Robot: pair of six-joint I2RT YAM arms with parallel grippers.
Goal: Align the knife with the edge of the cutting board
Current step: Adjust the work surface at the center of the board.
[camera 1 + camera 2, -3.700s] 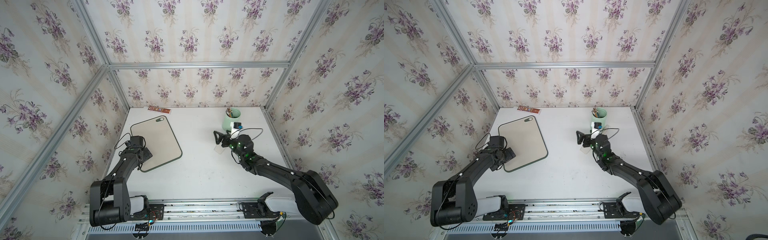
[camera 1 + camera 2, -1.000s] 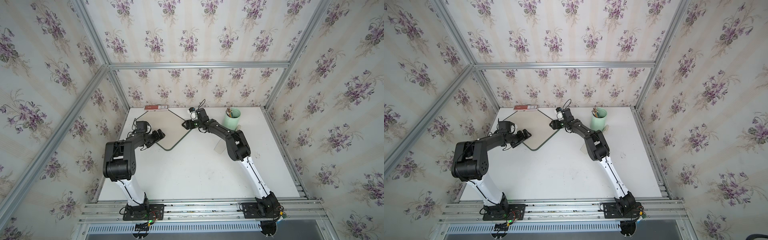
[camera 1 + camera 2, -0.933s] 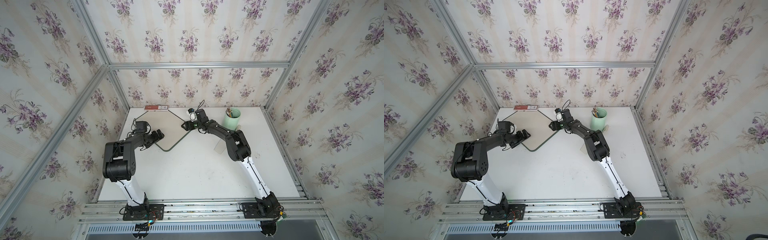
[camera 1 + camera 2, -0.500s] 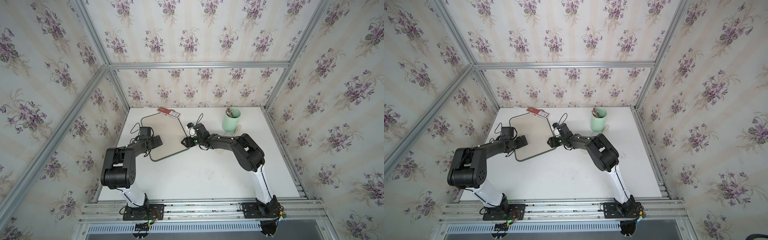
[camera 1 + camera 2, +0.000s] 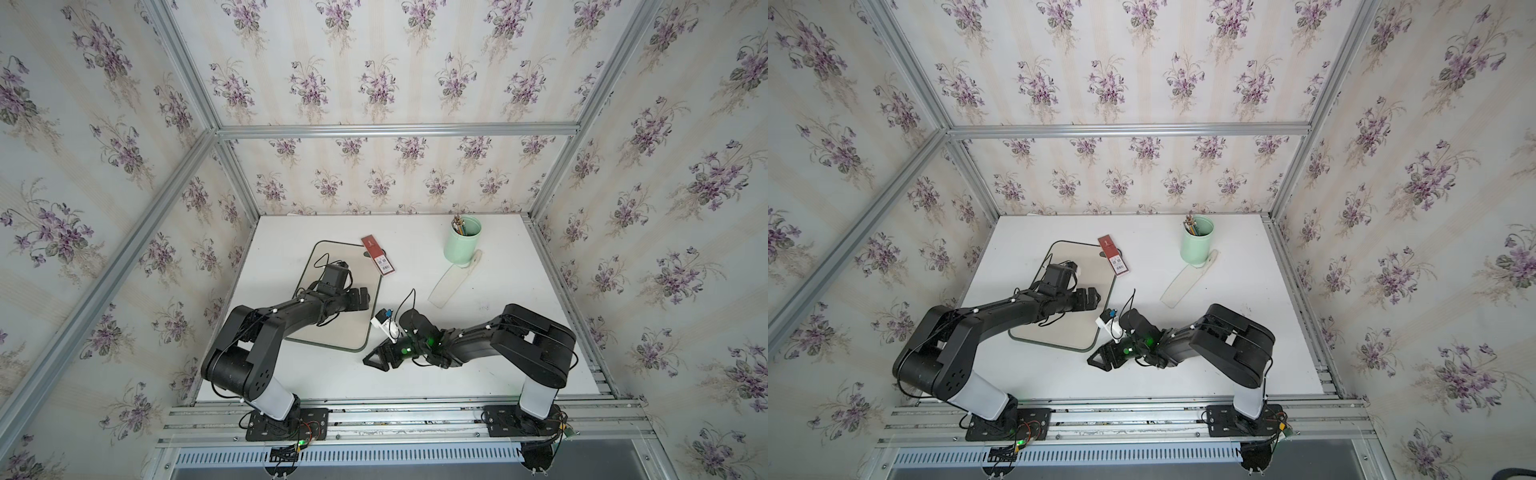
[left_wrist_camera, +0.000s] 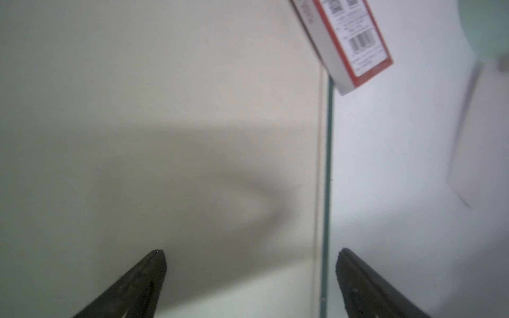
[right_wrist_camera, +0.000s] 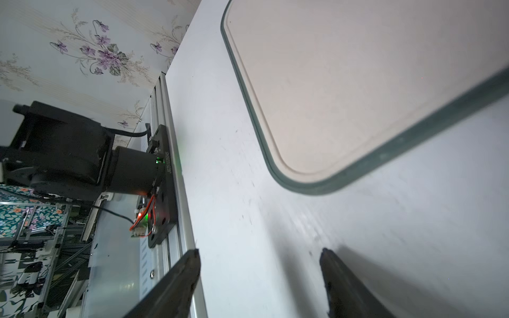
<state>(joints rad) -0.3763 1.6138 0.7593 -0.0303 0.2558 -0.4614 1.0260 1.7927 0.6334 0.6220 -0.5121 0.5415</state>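
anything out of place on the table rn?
Yes. The red box lies askew across the cutting board at its far corner, partly on it and partly off. The knife lies diagonally beside the green cup, well apart from the board and not along any of its edges.

White table (image 5: 415, 386), flat, aluminium rail along the front edge. Lying directly on it:
- cutting board (image 5: 347, 332), flat, left of centre.
- knife (image 5: 451, 284), flat, right of the board and well apart from it, set at an angle to the board's long edge, handle end at the base of the cup.
- mint-green cup (image 5: 463, 245), upright, toward the back.
- red box (image 5: 378, 259) across the board's far right corner; its overhanging end possibly clear of the table, unclear.
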